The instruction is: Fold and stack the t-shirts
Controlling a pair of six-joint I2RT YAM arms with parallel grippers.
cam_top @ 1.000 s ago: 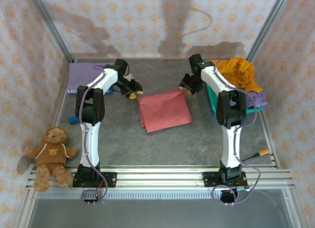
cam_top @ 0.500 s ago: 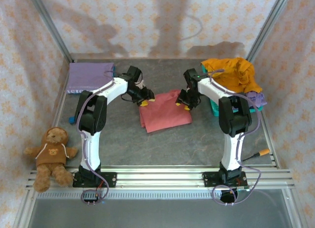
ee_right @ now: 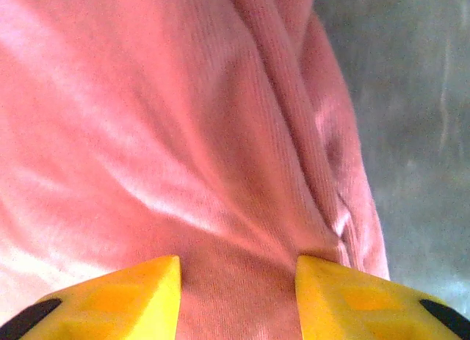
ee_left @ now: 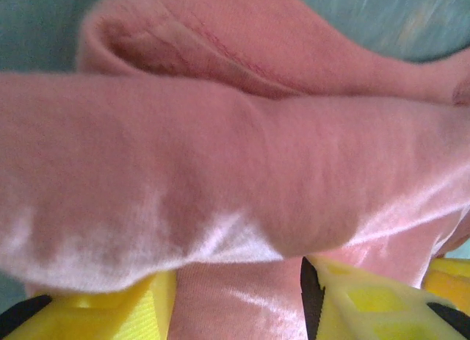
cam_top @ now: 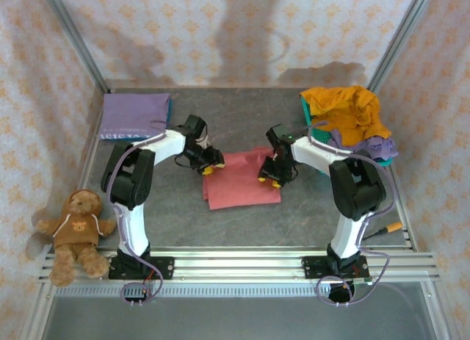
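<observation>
Dusty red t-shirt [cam_top: 242, 184], frame centre: left hand [cam_top: 208, 164] and right hand [cam_top: 269, 177] each resting open near one side; draw evenly.

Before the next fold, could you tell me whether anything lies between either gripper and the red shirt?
Nothing visible does: the left gripper and right gripper both have the dusty red cloth t-shirt against their open fingers.

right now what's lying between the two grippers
In the top external view, the dusty red t-shirt spans the stretch between the left gripper and the right gripper; nothing else lies there.
</observation>
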